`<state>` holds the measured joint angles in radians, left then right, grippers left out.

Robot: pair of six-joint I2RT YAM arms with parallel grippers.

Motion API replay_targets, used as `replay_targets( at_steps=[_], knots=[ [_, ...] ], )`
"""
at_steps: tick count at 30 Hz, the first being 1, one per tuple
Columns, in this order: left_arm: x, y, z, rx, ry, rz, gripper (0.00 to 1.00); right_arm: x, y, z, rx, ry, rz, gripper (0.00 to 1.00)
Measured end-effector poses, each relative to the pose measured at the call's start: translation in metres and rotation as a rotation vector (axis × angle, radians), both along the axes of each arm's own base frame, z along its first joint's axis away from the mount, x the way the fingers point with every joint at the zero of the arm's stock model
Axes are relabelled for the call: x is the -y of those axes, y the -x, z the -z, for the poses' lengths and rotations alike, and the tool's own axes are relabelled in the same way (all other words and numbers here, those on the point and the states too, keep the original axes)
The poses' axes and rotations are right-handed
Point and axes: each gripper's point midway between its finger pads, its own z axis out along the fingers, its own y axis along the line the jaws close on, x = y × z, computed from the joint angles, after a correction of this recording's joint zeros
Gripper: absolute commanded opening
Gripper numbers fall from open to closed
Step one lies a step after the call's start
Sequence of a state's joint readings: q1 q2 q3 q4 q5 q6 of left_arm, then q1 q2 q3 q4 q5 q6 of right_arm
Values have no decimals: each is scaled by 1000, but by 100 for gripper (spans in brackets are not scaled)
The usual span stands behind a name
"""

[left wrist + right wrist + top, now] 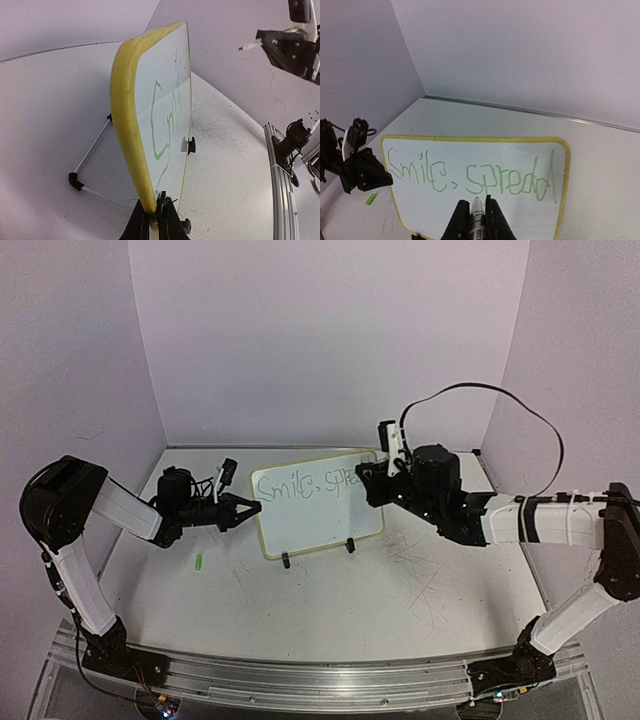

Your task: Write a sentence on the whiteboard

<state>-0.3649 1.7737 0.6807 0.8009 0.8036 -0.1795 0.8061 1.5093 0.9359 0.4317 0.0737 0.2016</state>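
The whiteboard [318, 510] stands tilted back on its feet toward the far edge of the tabletop [330, 610], about midway between the left and right edges. We have the left jaws clamped on its yellow left frame. The right jaws are closed around a marker [476, 212]. Its tip points at the whiteboard below "spread" but, seen from the left wrist, hangs apart from the surface.

The sentence [470, 177] so far fills one line up to the right frame, so we judge that the next word belongs on a second line. To do that well, we should hold the left clamp firm so the whiteboard neither slides nor tips back under the marker. Then we carry the tip across to beneath the "S" and touch down lightly, square to the tilted face. The green ink reads faint, so slow, even strokes should help, with letters kept clear of the bottom frame.
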Motion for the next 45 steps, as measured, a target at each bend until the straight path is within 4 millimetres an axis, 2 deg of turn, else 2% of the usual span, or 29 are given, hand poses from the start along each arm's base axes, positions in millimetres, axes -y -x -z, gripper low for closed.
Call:
replay_targets(
  at_steps=[6, 9, 18, 31, 40, 45],
  knots=[
    [1, -1, 0, 2, -2, -6, 0, -78, 42, 41, -37, 116, -164, 0],
    [2, -1, 0, 4, -4, -9, 0, -95, 57, 53, -49, 139, -208, 0],
    [5, 0, -1, 11, -10, -21, 0, -93, 55, 57, -51, 153, -170, 0],
    [9, -1, -2, 20, -17, -35, 0, -95, 47, 44, -28, 139, -140, 0],
    [10, 0, -3, 20, -21, -42, 1, -99, 42, 59, -42, 164, -131, 0],
    [10, -1, -3, 22, -25, -44, 0, -103, 38, 59, -38, 166, -122, 0]
  ],
)
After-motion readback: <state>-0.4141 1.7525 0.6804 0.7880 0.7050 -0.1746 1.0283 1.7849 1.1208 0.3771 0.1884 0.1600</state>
